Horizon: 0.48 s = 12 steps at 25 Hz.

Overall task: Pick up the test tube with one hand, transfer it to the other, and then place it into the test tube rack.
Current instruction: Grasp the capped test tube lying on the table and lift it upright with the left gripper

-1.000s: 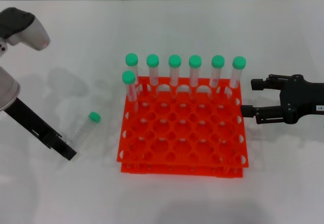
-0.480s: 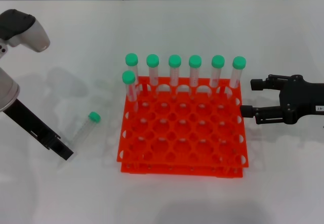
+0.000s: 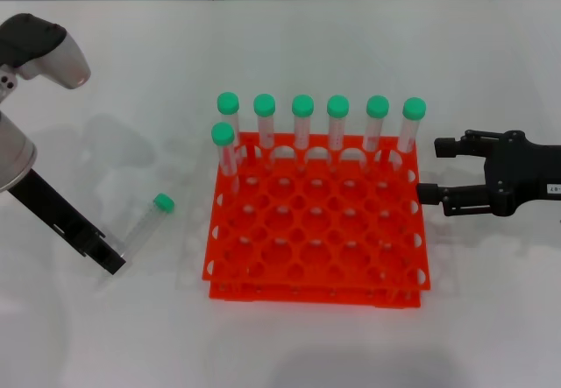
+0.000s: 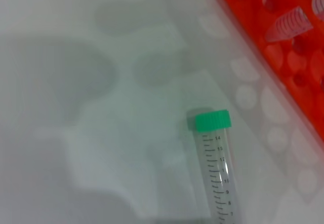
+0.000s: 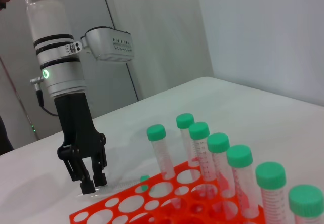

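Observation:
The test tube lies flat on the white table left of the rack, its green cap pointing away from me. In the left wrist view the test tube shows capped end first. My left gripper hangs tilted just left of the tube's tip. From the right wrist view the left gripper has a slim gap between its fingers and holds nothing. The orange-red test tube rack stands at the centre. My right gripper hovers open beside the rack's right edge, empty.
Several green-capped tubes stand upright in the rack's back row and one in the far-left hole of the second row. The rack's corner shows close to the lying tube. Bare table lies in front of the rack.
My left gripper has drifted slightly left and a touch up in the head view. The tube, the rack and my right gripper have stayed put.

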Tool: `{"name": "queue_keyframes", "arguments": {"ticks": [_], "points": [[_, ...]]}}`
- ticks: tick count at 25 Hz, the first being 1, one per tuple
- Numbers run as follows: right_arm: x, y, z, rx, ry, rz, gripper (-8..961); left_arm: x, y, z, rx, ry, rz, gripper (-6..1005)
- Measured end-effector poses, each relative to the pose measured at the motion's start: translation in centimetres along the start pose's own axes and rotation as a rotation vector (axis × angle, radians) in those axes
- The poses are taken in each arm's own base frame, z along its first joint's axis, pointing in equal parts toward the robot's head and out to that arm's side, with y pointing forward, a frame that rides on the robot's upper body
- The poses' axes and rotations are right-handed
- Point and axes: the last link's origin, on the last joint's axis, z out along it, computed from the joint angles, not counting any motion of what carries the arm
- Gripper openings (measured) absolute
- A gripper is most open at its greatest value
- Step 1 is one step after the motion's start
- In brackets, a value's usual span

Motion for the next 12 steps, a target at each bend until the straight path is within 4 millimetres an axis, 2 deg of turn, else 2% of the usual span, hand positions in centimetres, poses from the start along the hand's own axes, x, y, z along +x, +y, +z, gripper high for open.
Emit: {"name": "queue_keyframes", "arguments": {"ticks": [12], "points": [[0.03, 0.01, -0.02, 0.000, 0.000, 0.000, 860, -0.05, 0.12, 0.29, -0.008, -0.005, -0.002, 330]]}}
